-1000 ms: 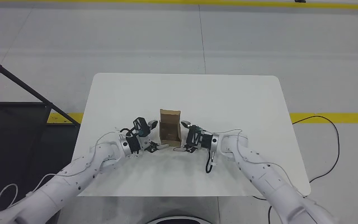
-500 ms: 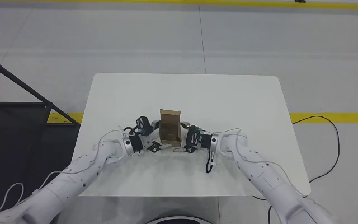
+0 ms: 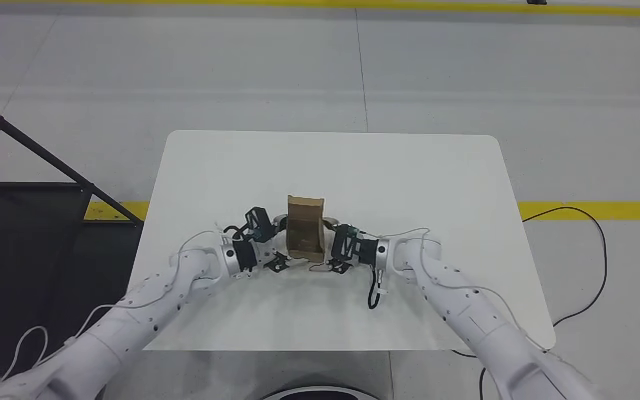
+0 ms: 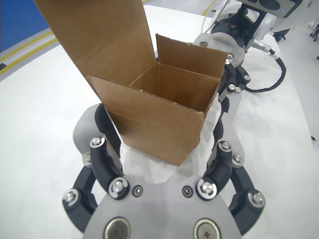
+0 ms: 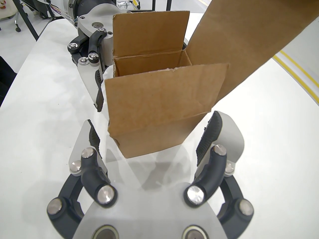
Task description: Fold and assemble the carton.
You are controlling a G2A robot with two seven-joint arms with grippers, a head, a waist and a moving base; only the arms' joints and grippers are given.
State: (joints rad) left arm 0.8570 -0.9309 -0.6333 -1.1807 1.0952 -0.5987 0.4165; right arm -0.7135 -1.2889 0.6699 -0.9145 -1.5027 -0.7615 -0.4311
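— Between the left gripper pads: anything held?
— Nothing. Jaws spread wide, foot of the carton in the gap; one pad touching or just beside its wall, cannot tell which. Right gripper likewise: spread wide, straddling the opposite wall, gripping nothing.
— Carton position?
— Upright at mid table, between the two grippers. Top open; tall lid flap and two short side flaps standing.
— Handling estimate?
— Corrugated board: likely light, stiff across panels, hinging at creases, prone to sliding if pushed from one side. Brace low on the walls; press flaps near free edges. Hard pinch would probably dent it.
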